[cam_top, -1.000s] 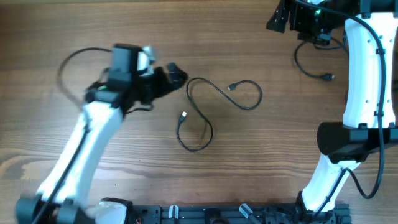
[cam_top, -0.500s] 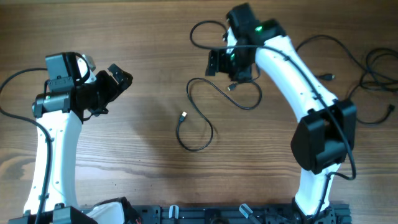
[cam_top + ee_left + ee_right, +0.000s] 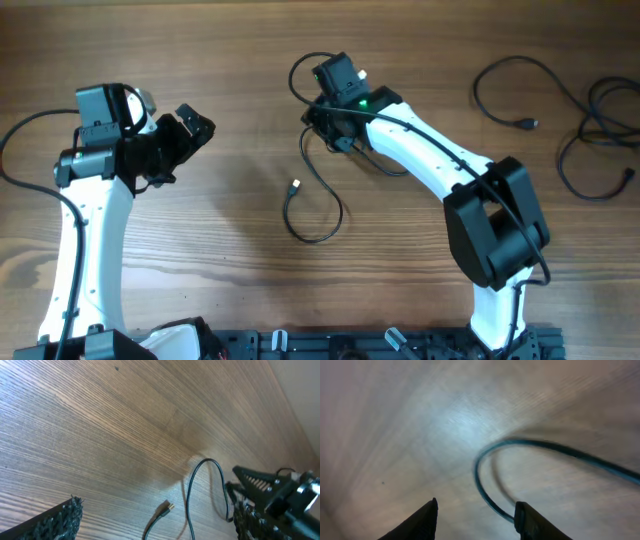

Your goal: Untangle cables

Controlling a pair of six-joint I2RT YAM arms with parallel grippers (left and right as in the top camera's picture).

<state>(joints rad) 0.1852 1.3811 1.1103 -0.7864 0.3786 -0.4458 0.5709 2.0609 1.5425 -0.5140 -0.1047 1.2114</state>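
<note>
Cables: one thin black cable lies loose at the centre of the wooden tabletop. It snakes down into a small loop w/ a metallic plug at its free end. More black cables sprawl toward the far R side, well apart from it.

My R gripper sits over the upper bend of the centre cable. In the R wrist view its fingers stand apart, w/ the cable's curve btwn them. The curve runs close beside one finger and isn't pinched.

My L gripper hangs off to the L, jaws spread wide, holding nothing, well clear of the cable. The L wrist view shows plug and loop ahead, R gripper just beside them.
</note>
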